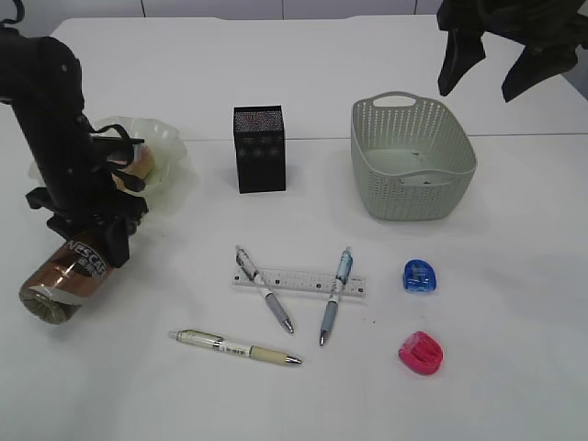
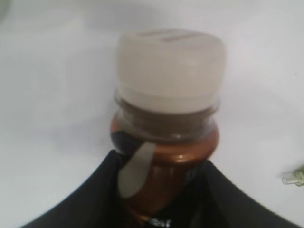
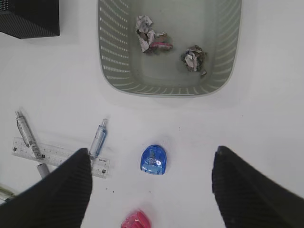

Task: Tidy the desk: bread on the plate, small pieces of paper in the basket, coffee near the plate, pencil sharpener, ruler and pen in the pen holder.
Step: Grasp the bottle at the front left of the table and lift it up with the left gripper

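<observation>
My left gripper [image 1: 90,246] is shut on a brown coffee bottle [image 1: 62,283] and holds it tilted, base toward the front left, just in front of the plate [image 1: 176,154]. The left wrist view shows the bottle [image 2: 168,95] between the jaws [image 2: 161,194]. Bread [image 1: 141,166] lies on the plate, partly hidden by the arm. My right gripper [image 1: 487,55] is open and empty, high above the basket [image 1: 412,158]; in its wrist view the jaws [image 3: 149,154] frame the blue sharpener [image 3: 153,159]. Crumpled paper pieces [image 3: 149,38] lie in the basket [image 3: 114,71].
The black pen holder [image 1: 259,149] stands at the middle back. A clear ruler [image 1: 299,280] lies under two pens [image 1: 265,288] [image 1: 335,296]; a third pen [image 1: 237,347] lies nearer the front. The blue sharpener [image 1: 421,276] and a pink sharpener [image 1: 421,353] lie at the right front.
</observation>
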Tool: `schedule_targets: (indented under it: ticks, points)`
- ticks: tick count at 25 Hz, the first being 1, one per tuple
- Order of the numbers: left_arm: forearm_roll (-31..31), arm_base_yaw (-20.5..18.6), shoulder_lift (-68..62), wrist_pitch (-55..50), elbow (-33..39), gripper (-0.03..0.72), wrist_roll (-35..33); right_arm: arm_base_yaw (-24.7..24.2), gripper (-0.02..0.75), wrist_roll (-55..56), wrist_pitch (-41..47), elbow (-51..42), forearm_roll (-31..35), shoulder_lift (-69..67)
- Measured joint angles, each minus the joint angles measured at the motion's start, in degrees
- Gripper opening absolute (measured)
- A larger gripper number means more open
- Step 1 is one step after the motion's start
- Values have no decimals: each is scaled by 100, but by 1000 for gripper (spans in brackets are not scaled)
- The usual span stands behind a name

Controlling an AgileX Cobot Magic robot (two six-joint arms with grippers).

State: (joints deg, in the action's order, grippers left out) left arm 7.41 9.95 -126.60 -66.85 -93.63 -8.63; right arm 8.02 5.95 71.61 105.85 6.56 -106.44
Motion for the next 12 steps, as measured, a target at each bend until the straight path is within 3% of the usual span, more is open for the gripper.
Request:
schedule_targets:
  ticks: [12]
  points:
    - [0, -336, 920, -148, 50, 296, 262, 0, 577, 0, 0, 0, 0, 0]
